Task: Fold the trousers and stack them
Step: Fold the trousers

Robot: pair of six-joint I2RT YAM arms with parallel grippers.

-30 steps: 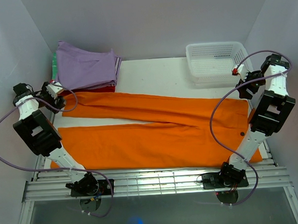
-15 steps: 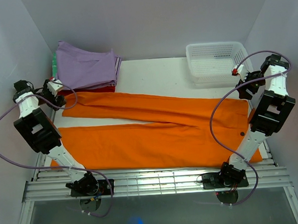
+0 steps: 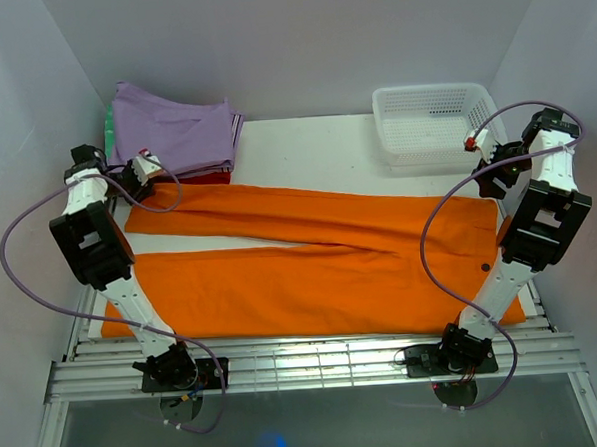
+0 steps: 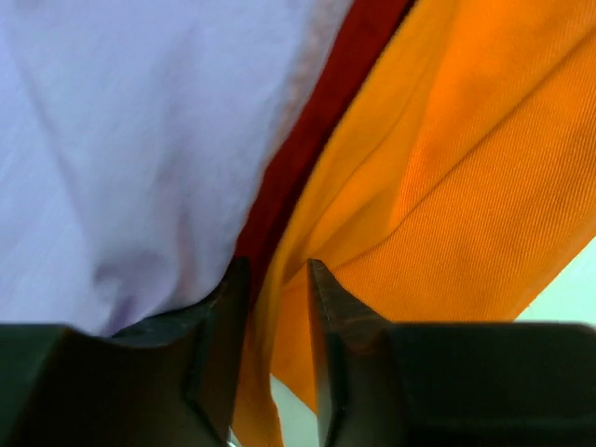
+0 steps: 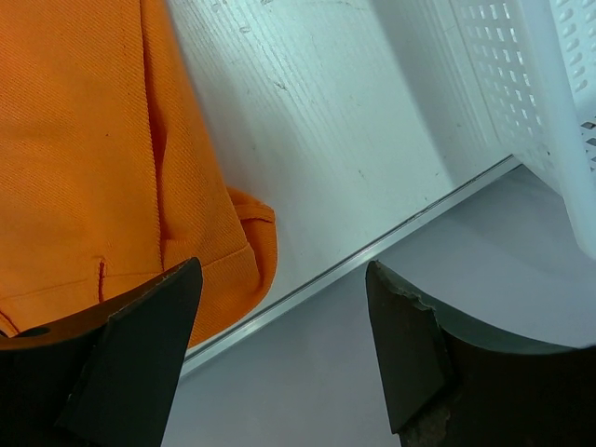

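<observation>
The orange trousers (image 3: 310, 253) lie spread flat across the table, legs toward the left and waist at the right. My left gripper (image 3: 144, 175) is at the far left end of the upper leg, right against the folded stack. In the left wrist view its jaws (image 4: 277, 354) stand narrowed but still apart, with a fold of the orange cloth (image 4: 466, 186) in the gap. My right gripper (image 3: 488, 173) hovers by the waist's far right corner. It (image 5: 279, 279) is wide open over the table's edge with nothing between its fingers; the orange waistband (image 5: 84, 140) lies just to its left.
A lilac-purple folded garment (image 3: 169, 135) tops a stack at the back left, with a red one (image 4: 317, 121) under it touching the trouser leg. A white mesh basket (image 3: 433, 121) stands at the back right, close to my right gripper. Side walls stand close by.
My left arm has swung inward and farther back, bringing its gripper onto the upper leg's end by the stack. Its jaws have narrowed around the cloth. The right arm has not moved.
</observation>
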